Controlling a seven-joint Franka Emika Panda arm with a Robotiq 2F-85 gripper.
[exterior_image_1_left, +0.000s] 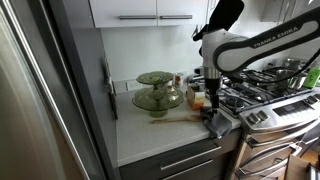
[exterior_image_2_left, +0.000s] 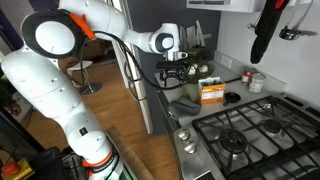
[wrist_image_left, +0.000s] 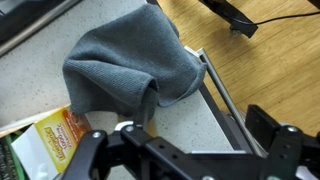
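I am in a kitchen, over a pale surface (exterior_image_1_left: 140, 135) that runs between a steel fridge (exterior_image_1_left: 40, 100) and a gas stove (exterior_image_2_left: 250, 130), with white cabinets (exterior_image_1_left: 150, 10) overhead and a wooden floor (exterior_image_2_left: 115, 110) below. A crumpled grey cloth (wrist_image_left: 130, 65) lies on the surface close to its front edge, and I place everything else from it. My tool (wrist_image_left: 183, 140) hangs directly above the cloth with its fingers spread wide, pinching nothing and not touching the fabric; the second exterior view shows the gap under it. In the wrist view a metal handle (wrist_image_left: 220, 95) runs just beside the cloth, past the edge of the surface, with the floor beyond it. The stove is just beside the cloth on the side away from the fridge, and a dark oven mitt (exterior_image_2_left: 265, 35) hangs on the wall well above and behind the cloth. As for containers, an orange and yellow box (exterior_image_2_left: 212, 93) stands upright just beside the cloth, open, with dark green packets visible inside. A green glass tiered stand (exterior_image_1_left: 157, 92) stands behind the cloth, nearer the fridge; I cannot tell whether its bowl holds anything. A small white jar (exterior_image_2_left: 256, 80) sits farther back from the cloth, near the stove's rear corner, and I cannot tell what is in it.
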